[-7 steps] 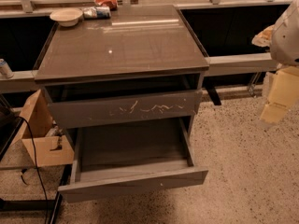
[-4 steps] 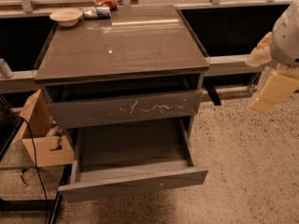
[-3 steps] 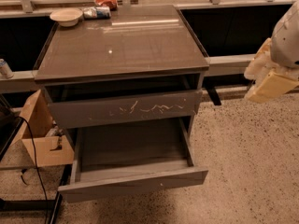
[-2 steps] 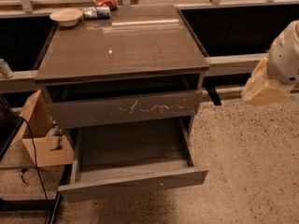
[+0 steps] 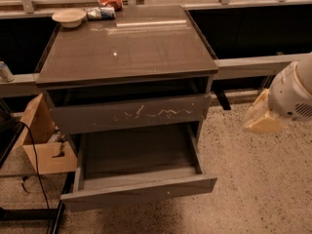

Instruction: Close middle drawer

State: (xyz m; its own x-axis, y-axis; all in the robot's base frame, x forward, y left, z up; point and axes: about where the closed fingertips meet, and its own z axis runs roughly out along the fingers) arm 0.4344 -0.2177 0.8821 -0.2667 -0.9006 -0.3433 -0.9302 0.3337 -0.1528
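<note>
The claw (image 5: 262, 118) hangs at the right edge of the view, well apart from the cabinet. Bare speckled floor (image 5: 253, 189) lies below it and runs leftward to the front of the pulled-out middle drawer (image 5: 141, 193), which sits lower than the claw and to its left. Left of the claw at its own height is the scratched drawer front (image 5: 129, 113). On the cabinet's far side, a cardboard box (image 5: 46, 145) and a black cable (image 5: 35, 165) crowd the drawer's far corner.
</note>
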